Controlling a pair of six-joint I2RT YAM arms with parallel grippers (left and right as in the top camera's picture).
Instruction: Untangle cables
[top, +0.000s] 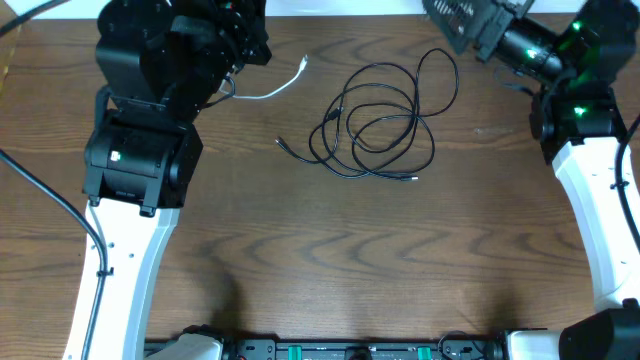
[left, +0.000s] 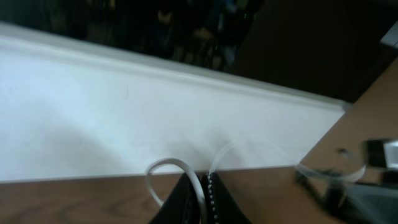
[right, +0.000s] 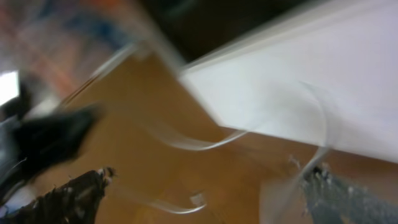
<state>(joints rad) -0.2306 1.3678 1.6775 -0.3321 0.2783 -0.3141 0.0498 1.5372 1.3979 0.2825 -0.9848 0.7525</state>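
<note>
A short white cable (top: 275, 88) runs from my left gripper (top: 228, 82) to its plug end near the table's back edge. In the left wrist view my left gripper (left: 204, 186) is shut on the white cable (left: 163, 167), which loops out to the left of the fingers. Long black cables (top: 380, 120) lie tangled in loops at the table's centre, with plug ends at the left (top: 282, 142) and bottom (top: 413, 179). My right gripper (top: 455, 20) is at the back right, above the table. In the blurred right wrist view it (right: 208, 177) is open wide and empty.
A white wall or board (left: 124, 118) runs along the table's back edge and also shows in the right wrist view (right: 323, 68). Thick black arm cords (top: 40, 190) hang at the far left. Pale smeared streaks cross the right wrist view.
</note>
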